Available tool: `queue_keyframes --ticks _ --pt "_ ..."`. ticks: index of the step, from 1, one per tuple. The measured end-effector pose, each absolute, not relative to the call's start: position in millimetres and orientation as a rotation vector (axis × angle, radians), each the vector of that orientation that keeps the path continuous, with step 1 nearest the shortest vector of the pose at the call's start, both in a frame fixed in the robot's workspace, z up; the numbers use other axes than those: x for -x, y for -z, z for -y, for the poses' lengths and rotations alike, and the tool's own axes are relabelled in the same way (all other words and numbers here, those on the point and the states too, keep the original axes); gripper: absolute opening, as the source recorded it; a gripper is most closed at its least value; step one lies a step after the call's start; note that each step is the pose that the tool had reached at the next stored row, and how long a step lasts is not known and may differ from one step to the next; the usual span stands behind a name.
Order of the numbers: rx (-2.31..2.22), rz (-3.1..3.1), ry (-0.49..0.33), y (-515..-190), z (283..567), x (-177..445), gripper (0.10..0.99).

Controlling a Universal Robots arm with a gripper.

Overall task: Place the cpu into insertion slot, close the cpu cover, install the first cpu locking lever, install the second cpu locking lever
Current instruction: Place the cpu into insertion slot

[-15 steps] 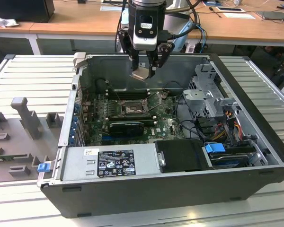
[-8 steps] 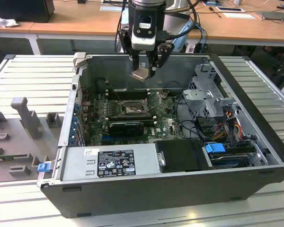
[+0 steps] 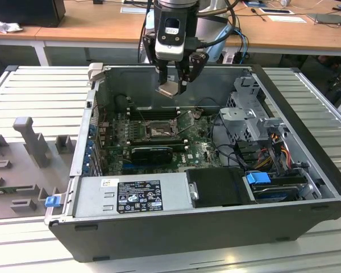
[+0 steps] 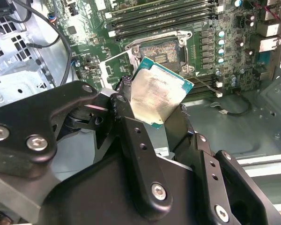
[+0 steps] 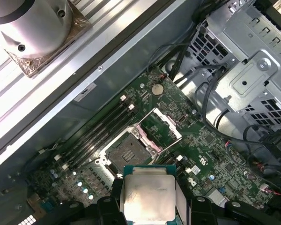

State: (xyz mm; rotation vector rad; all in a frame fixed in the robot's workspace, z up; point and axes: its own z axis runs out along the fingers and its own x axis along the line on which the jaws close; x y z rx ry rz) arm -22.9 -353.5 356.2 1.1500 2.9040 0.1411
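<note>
Over at nine o'clock in the exterior view, a grey plastic holder (image 3: 31,142) sits on the metal bench (image 3: 40,85). Next to it, in the middle, is the open computer case (image 3: 176,233) with the green board (image 3: 202,149) inside. At twelve o'clock the arm hangs over the case. Its black fingers (image 4: 124,112) are clamped on the cpu (image 3: 169,89), one on each side, and hold it up in the air. The cpu is above the board, not touching it. The insertion slot (image 3: 159,129) lies under it, toward six o'clock, and is open. The cpu cover (image 5: 169,122) stands flipped up just beside the slot. At three o'clock are silver metal cages (image 3: 250,114) and a blue clip (image 3: 258,178).
</note>
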Motion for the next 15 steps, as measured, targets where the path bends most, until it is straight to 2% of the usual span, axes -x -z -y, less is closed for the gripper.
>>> queue_keyframes --ticks 15 --pt "-1.396 -2.785 -0.138 -355.2 353.4 23.6 0.525"
